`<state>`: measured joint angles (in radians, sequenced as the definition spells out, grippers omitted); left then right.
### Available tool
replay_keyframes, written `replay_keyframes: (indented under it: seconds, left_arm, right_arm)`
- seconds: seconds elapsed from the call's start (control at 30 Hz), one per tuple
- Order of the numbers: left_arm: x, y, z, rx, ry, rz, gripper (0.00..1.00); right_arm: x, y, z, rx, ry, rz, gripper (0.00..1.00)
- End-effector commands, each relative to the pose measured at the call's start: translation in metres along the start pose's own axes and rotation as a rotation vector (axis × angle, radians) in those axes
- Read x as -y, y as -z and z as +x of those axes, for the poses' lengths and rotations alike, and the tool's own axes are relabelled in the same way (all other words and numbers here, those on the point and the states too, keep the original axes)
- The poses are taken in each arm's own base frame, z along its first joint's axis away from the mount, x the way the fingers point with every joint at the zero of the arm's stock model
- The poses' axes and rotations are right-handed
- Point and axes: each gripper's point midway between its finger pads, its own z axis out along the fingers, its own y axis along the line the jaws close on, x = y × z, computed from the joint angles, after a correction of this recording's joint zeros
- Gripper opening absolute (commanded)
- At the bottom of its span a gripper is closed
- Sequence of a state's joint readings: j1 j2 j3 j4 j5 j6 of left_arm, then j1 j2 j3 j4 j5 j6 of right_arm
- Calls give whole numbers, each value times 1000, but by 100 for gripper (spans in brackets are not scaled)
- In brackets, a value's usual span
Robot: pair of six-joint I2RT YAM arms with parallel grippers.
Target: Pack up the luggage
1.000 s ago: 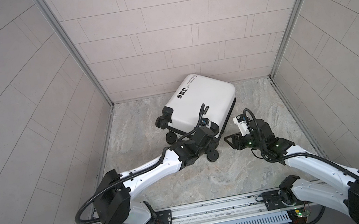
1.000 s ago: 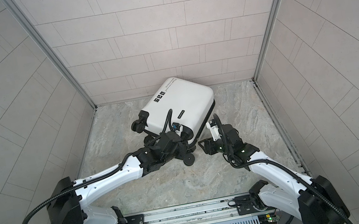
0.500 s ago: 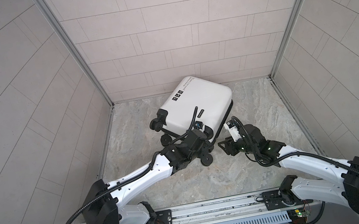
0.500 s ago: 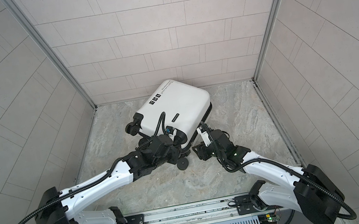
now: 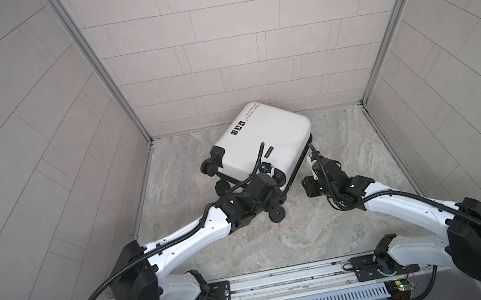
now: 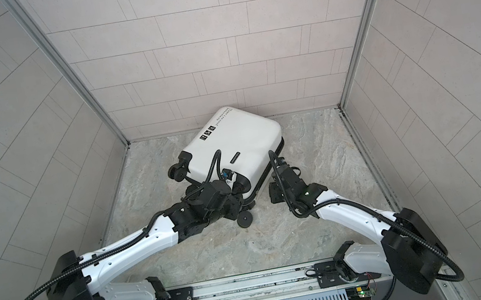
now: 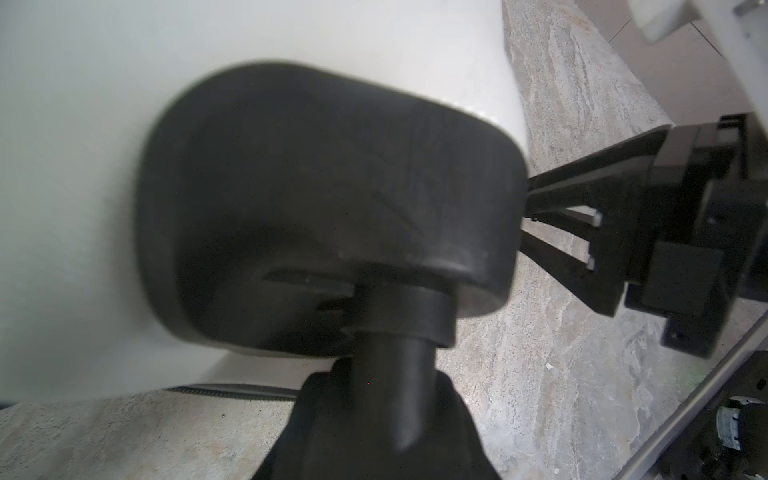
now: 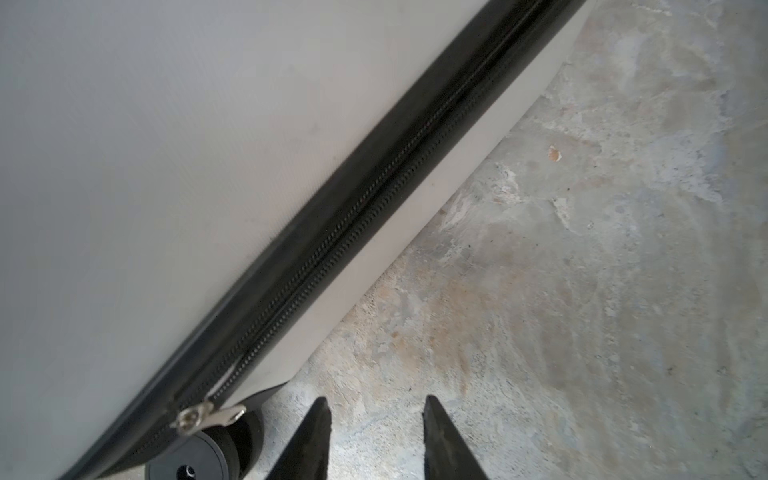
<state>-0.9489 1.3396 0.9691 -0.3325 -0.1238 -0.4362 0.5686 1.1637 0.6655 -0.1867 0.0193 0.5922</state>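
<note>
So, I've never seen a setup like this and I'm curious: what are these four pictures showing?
Two white robot arms work over a marbled surface. Two pictures look down from overhead; the other two come from cameras on each arm's wrist. A closed white suitcase lies there. The left tool sits at one of its black wheel mounts, seen close up by its wrist camera; whether it grips is unclear. The right tool is open and empty, beside the zipper pull.
</note>
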Motion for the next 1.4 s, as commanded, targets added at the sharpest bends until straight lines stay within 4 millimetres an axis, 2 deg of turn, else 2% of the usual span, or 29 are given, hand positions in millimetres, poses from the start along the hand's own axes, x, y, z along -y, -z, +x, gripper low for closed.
replay_keyframes:
  seconds: [0.0, 0.07, 0.1, 0.17, 0.23, 0.27, 0.33, 0.53, 0.63, 0.77, 0.9, 1.07, 1.37]
  left_arm:
    - [-17, 19, -32, 117, 97, -62, 0]
    - [-16, 19, -32, 116, 97, -58, 0]
    - [-16, 19, -33, 115, 97, -57, 0]
    - [-14, 19, -35, 116, 97, -52, 0]
    - [-13, 19, -37, 118, 96, -49, 0]
    - [-13, 19, -37, 118, 97, -50, 0]
    - [-13, 21, -39, 121, 97, -50, 0]
    - [-15, 23, -38, 116, 100, -60, 0]
    - [-16, 22, -37, 117, 104, -62, 0]
    - [-16, 22, -38, 118, 107, -65, 0]
    - [-16, 24, -40, 123, 108, -63, 0]
    - [-15, 24, -40, 124, 109, -60, 0]
    - [-13, 18, -37, 101, 115, -53, 0]
  right_arm:
    - [13, 25, -23, 140, -13, 48, 61]
    - [32, 39, -31, 201, -45, 127, 73]
    - [41, 39, -23, 197, -43, 145, 75]
    - [48, 44, -23, 210, -40, 152, 74]
    - [48, 46, -20, 209, -10, 137, 69]
    - [45, 45, -18, 211, 10, 115, 64]
    - [35, 40, -12, 210, 39, 34, 62]
    - [12, 28, 2, 201, 50, -159, 69]
    - [-3, 34, 2, 206, 86, -239, 66]
    - [-9, 41, -2, 218, 107, -267, 66]
    - [-34, 39, 6, 179, 149, -410, 56]
    - [-68, 24, 18, 91, 147, -609, 56]
    - [-79, 8, 13, 70, 164, -636, 51]
